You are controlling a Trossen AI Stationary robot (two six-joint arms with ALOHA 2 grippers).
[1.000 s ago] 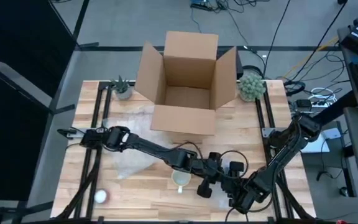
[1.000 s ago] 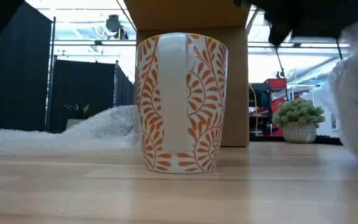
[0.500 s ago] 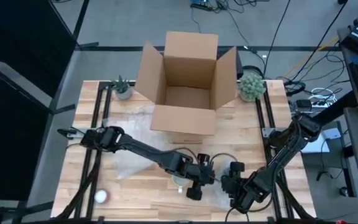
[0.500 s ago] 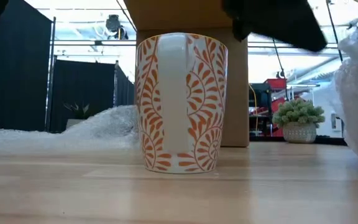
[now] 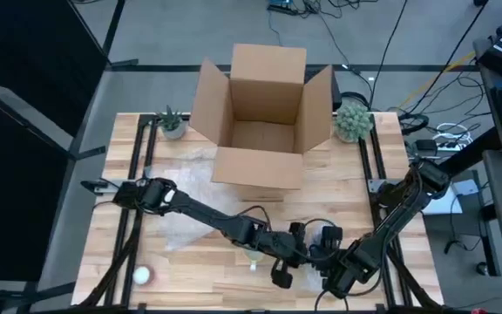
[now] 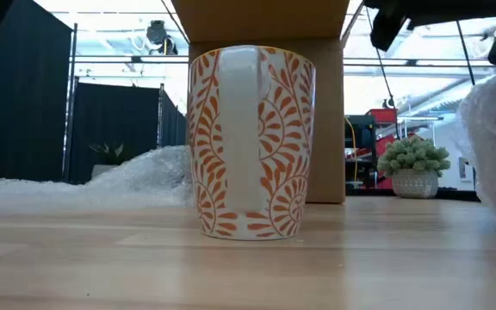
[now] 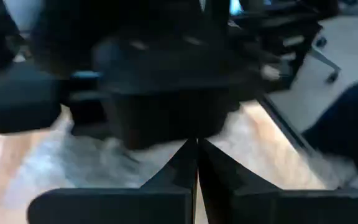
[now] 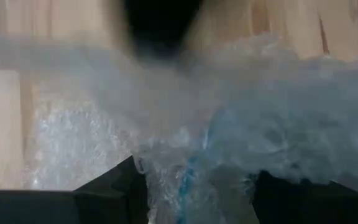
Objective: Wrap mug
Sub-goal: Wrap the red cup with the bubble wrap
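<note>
Your left gripper (image 5: 283, 276) has slid past the mug (image 6: 251, 142), fingers pressed together, while your right gripper (image 8: 194, 180) stays clamped on bubble wrap (image 8: 278, 118).

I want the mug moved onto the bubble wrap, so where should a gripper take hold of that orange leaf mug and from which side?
Grip the mug by its rim wall from straight above, one finger inside, one outside. It stands upright with its mouth open upward, and its handle faces the low camera, so pinch the wall away from the handle.
</note>
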